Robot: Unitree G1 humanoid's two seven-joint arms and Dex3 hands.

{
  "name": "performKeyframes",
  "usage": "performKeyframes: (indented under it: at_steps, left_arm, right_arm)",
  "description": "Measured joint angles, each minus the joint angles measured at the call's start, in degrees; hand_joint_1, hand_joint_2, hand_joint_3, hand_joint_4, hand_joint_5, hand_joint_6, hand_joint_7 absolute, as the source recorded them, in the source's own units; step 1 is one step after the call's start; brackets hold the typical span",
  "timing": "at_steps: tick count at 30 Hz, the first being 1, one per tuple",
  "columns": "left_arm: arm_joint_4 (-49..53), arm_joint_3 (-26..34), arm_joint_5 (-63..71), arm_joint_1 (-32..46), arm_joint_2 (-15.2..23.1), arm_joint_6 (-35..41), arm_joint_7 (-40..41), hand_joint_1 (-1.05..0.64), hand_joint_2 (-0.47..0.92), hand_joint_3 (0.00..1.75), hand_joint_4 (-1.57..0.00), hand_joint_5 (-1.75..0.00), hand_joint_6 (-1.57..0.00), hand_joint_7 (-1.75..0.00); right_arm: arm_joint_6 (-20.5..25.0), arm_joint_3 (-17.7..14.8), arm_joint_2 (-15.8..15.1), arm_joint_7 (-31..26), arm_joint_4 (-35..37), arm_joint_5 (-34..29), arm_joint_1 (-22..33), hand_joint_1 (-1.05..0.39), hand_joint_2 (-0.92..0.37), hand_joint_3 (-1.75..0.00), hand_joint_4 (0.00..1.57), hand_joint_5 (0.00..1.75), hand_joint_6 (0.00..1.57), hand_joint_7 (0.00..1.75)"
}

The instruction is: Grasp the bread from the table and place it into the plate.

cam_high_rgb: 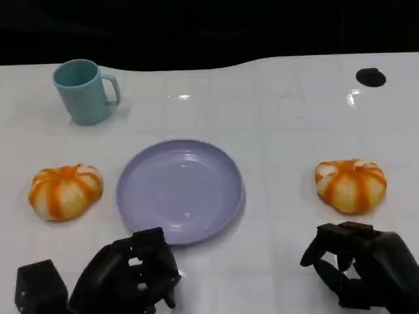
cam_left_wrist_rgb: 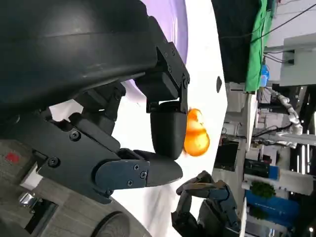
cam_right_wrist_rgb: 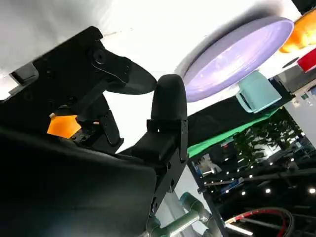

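**A:** Location of the bread?

**B:** Two pumpkin-shaped rolls, pale with orange stripes. Left bread point(cam_high_rgb: 65, 191) toward the left edge of the desk point(cam_high_rgb: 281, 131); right bread point(cam_high_rgb: 351, 185) toward the right edge. Lavender plate point(cam_high_rgb: 141, 196) mid-desk between them, touching neither and carrying nothing.

**A:** State of the hands?

**B:** Left hand point(cam_high_rgb: 131, 275) at the near edge, just short of the plate's near rim. Right hand point(cam_high_rgb: 363, 268) at the near edge, just short of the right bread and not touching it. Fingers of both nearly closed, holding nothing.

**A:** Expected handling?

**B:** Judged light, soft and easily dented. Crust somewhat glossy, so possibly a little slick. Domed top with lobes and shallow grooves, flat base on the desk.

**A:** Where to take hold?

**B:** Probably from above, across the widest part, with the thumb on one flank and the fingers on the opposite flank, seated in the grooves. Only light pressure, enough to lift without crushing. Right bread the nearer candidate for the right hand.

**A:** Other items?

**B:** Teal mug point(cam_high_rgb: 84, 91) near the far left corner, well apart from the plate. Small black round mark point(cam_high_rgb: 370, 77) near the far right corner.
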Motion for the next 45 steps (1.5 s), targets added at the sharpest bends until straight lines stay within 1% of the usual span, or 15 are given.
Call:
performKeyframes:
  at_steps: [2, 4, 6, 7, 9, 10, 11, 14, 17, 20, 24, 29, 34, 40, 45]
  left_arm:
    - [0.02, 0.01, -0.01, -0.01, 0.03, 0.00, 0.00, -0.53, 0.68, 0.61, -0.81, -1.75, -0.78, -1.39]
    - [0.02, 0.01, -0.01, -0.02, 0.07, 0.01, 0.00, -0.53, 0.68, 0.61, -0.81, -1.75, -0.78, -1.39]
    - [0.01, 0.01, 0.00, -0.02, 0.15, 0.01, 0.00, -0.52, 0.68, 0.61, -0.81, -1.75, -0.78, -1.39]
    - [0.01, 0.01, 0.00, -0.02, 0.19, 0.02, 0.00, -0.52, 0.69, 0.61, -0.81, -1.75, -0.78, -1.39]
    - [0.01, 0.00, 0.00, -0.02, 0.27, 0.01, 0.01, -0.53, 0.68, 0.61, -0.81, -1.75, -0.78, -1.39]
    - [0.01, 0.00, 0.01, -0.02, 0.29, 0.01, 0.01, -0.53, 0.68, 0.61, -0.81, -1.75, -0.78, -1.39]
    - [0.01, 0.00, 0.02, -0.02, 0.30, 0.01, 0.01, -0.53, 0.68, 0.61, -0.81, -1.75, -0.78, -1.39]
    - [0.02, -0.02, 0.01, -0.02, 0.30, 0.00, 0.01, -0.53, 0.68, 0.60, -0.80, -1.75, -0.78, -1.39]
    - [0.02, -0.05, 0.05, -0.02, 0.30, -0.02, 0.01, -0.53, 0.68, 0.60, -0.81, -1.75, -0.79, -1.39]
    - [0.00, -0.15, 0.09, -0.01, 0.29, -0.01, 0.02, -0.53, 0.68, 0.60, -0.80, -1.75, -0.79, -1.39]
    - [-0.02, -0.18, 0.08, -0.02, 0.27, 0.01, 0.02, -0.54, 0.68, 0.60, -0.80, -1.75, -0.78, -1.39]
    - [-0.02, -0.16, 0.07, -0.02, 0.27, 0.01, 0.02, -0.54, 0.69, 0.59, -0.81, -1.75, -0.79, -1.38]
    - [-0.02, -0.14, 0.01, -0.03, 0.28, 0.20, 0.01, -0.53, 0.69, 0.59, -0.80, -1.75, -0.79, -1.38]
    - [-0.03, -0.11, -0.02, -0.02, 0.33, 0.47, 0.02, -0.54, 0.69, 0.58, -0.81, -1.75, -0.79, -1.38]
    - [-0.14, -0.15, 0.02, 0.01, 0.26, 0.52, 0.03, -0.54, 0.69, 0.59, -0.81, -1.75, -0.79, -1.39]
  right_arm:
    - [0.30, -0.02, 0.00, -0.48, -0.03, -0.16, -0.01, -0.24, -0.52, -0.85, 0.74, 1.35, 0.77, 0.87]
    - [1.11, -0.14, 0.00, -0.70, -0.38, -0.27, -0.01, -0.24, -0.52, -0.83, 0.70, 1.32, 0.76, 0.78]
    - [1.56, -0.47, 0.00, -0.89, -1.09, -0.27, -0.03, -0.26, -0.60, -0.69, 0.65, 1.25, 0.76, 0.61]
    - [1.76, -0.62, -0.01, -1.03, -1.55, -0.27, -0.04, -0.27, -0.64, -0.64, 0.64, 1.23, 0.76, 0.56]
    - [1.93, -0.88, -0.07, -1.23, -2.44, -0.27, -0.05, -0.30, -0.73, -0.48, 0.55, 1.06, 0.72, 0.43]
    - [2.05, -0.98, -0.18, -1.24, -2.77, -0.27, -0.06, -0.30, -0.76, -0.43, 0.54, 1.01, 0.72, 0.40]
    - [2.17, -1.07, -0.35, -1.24, -3.27, -0.26, -0.05, -0.31, -0.80, -0.33, 0.50, 0.89, 0.70, 0.33]
    - [3.09, -1.58, -1.11, -1.04, -5.69, -0.24, -0.03, -0.33, -0.88, -0.14, 0.44, 0.69, 0.66, 0.16]
    - [5.43, -2.77, -2.42, -0.71, -8.23, -0.76, 0.00, -0.37, -0.91, -0.05, 0.39, 0.53, 0.62, 0.06]
    - [8.93, -3.41, -4.06, 0.56, -11.18, -2.17, 0.13, -0.41, -0.92, -0.03, 0.37, 0.40, 0.57, 0.01]
    - [13.62, -3.54, -5.28, 2.22, -15.27, -4.06, 0.55, -0.44, -0.92, -0.04, 0.34, 0.32, 0.49, 0.00]
    - [19.14, -3.63, -7.23, 4.26, -18.82, -6.45, 0.69, -0.50, -0.92, -0.06, 0.20, 0.22, 0.35, 0.00]
    - [27.37, -3.63, -8.09, 12.20, -22.48, -7.70, 0.64, -0.55, -0.92, -0.07, 0.12, 0.19, 0.30, 0.00]
    - [32.39, -2.39, -8.26, 16.17, -22.51, -9.43, -0.69, -0.57, -0.90, -0.02, 0.10, 0.20, 0.29, 0.00]
    - [35.35, -0.36, -8.24, 18.11, -19.67, -10.52, -4.39, -0.57, -0.88, 0.00, 0.06, 0.20, 0.25, 0.00]
